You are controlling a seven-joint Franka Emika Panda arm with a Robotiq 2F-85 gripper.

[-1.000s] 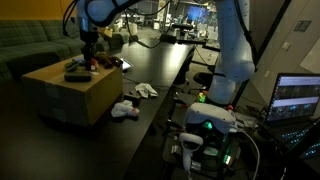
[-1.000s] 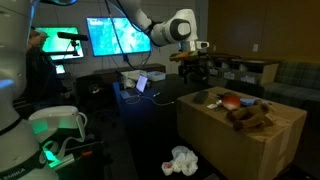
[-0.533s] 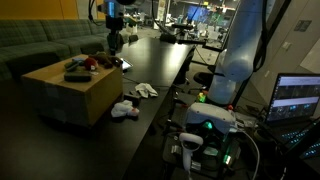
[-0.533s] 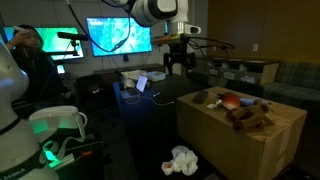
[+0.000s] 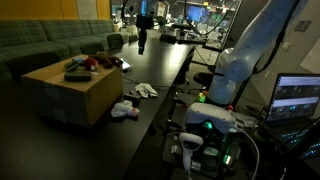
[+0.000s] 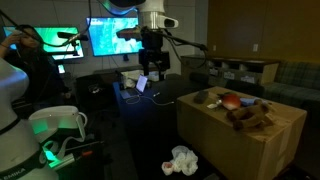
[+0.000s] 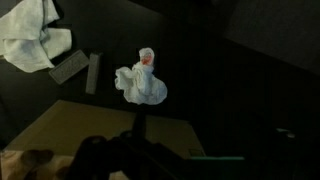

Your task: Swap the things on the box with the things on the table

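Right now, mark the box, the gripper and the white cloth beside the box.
box (image 5: 104, 98): exterior view, on its bare side wall.
gripper (image 6: 152, 75): exterior view, midway between the fingertips.
white cloth (image 5: 124, 108): exterior view, middle of the crumpled heap.

The box: matt tan cardboard, faces flat and smooth. The table: glossy black, smooth, reflecting room lights. White rags: soft crumpled cloth, matt. Sofa: green upholstery, matt. Arm casing: white, smooth, slight sheen.
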